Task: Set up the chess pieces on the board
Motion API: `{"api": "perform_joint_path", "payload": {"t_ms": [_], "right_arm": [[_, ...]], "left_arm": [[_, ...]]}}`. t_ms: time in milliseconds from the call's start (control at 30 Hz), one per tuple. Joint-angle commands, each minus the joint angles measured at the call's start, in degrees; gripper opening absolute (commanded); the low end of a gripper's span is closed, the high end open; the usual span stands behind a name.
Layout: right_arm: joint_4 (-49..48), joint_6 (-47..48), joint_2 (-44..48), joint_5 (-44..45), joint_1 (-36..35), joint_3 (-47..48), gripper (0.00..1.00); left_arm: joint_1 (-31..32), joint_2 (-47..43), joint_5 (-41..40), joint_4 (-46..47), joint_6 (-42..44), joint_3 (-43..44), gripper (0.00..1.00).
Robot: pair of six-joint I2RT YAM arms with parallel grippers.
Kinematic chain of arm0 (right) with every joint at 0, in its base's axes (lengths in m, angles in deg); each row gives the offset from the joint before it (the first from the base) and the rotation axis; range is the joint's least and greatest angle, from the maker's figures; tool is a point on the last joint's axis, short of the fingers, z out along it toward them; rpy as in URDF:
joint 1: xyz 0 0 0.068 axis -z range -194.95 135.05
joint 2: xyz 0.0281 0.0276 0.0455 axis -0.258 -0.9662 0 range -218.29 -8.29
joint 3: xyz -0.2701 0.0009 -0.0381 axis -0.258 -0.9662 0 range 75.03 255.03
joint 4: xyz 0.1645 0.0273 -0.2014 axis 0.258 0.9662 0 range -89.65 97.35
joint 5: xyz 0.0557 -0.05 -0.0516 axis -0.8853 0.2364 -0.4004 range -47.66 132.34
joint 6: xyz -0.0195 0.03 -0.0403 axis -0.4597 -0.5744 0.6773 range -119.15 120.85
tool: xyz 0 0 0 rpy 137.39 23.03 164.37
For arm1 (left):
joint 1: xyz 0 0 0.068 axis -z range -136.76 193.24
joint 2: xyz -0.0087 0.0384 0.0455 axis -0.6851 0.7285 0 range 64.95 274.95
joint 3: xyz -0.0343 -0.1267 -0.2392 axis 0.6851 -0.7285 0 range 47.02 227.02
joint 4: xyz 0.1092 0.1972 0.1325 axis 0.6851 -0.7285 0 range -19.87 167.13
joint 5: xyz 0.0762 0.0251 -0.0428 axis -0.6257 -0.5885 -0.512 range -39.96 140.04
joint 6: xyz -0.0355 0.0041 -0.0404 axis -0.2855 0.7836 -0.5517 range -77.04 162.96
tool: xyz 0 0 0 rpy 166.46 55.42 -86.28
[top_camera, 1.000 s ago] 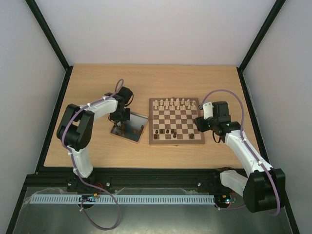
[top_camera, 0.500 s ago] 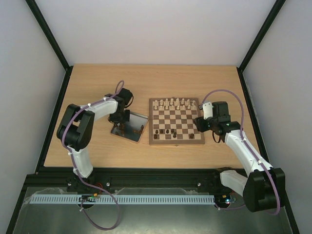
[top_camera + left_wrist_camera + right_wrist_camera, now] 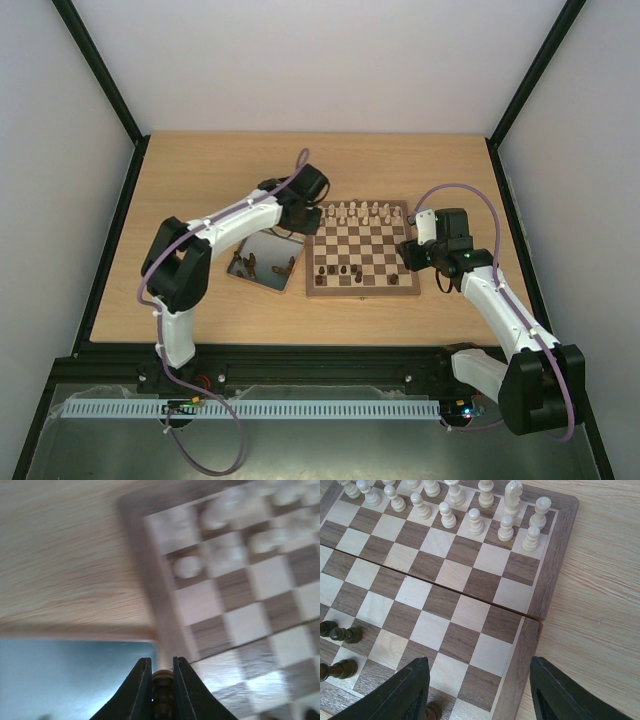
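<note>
Though blur smears the view, we see our left gripper (image 3: 161, 666) clamped on a half-hidden dark chess piece (image 3: 161, 692) by the board's (image 3: 362, 291) left edge. Our right gripper (image 3: 479, 690) gapes over its right edge.

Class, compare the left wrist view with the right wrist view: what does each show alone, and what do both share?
Left wrist only: the left gripper shut on a small dark brown wooden chess piece, and a shiny metal tray. Right wrist only: the open right gripper, empty. Both: the checked wooden chessboard, cream pieces and pale wooden tabletop.
</note>
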Motion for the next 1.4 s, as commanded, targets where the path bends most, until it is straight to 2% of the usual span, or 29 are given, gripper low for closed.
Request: {"api": "perform_joint_path", "payload": {"t_ms": [0,200,467,667,800,933,1033,1200,1367], "right_arm": [[1.68,0.58,0.23,-0.08,0.20,0.66,0.57],[1.81,0.47,0.48,0.10,0.20,0.69,0.57],[1.77,0.63,0.44,-0.25,0.20,0.56,0.57],[1.83,0.72,0.87,-0.56,0.20,0.57,0.57],[3.52,3.11,1.77,-4.63,0.20,0.93,0.57],[6.76,6.95,1.45,-10.03,0.05,3.35,0.59],[8.30,8.28,-0.13,-10.80,-0.67,6.02,0.59],[11.96,10.18,-7.66,-10.36,-5.36,13.03,0.58],[14.11,10.61,-18.44,-9.21,-10.56,19.64,0.56]], "left_arm": [[5.99,5.12,1.48,-4.51,2.45,7.03,0.06],[10.23,11.32,3.51,-7.84,2.84,14.71,0.06],[11.01,14.89,4.35,-9.01,2.86,16.07,0.06],[10.87,17.63,4.75,-9.93,3.36,18.24,0.13],[10.62,17.39,4.56,-11.37,3.50,19.90,0.24],[8.72,13.00,3.43,-11.51,2.24,18.68,0.33],[6.23,6.70,3.29,-10.57,1.73,15.20,0.36],[0.78,-5.46,4.41,-6.21,2.92,4.86,0.41],[-4.72,-17.44,3.68,1.89,5.62,-8.64,0.45]]}}
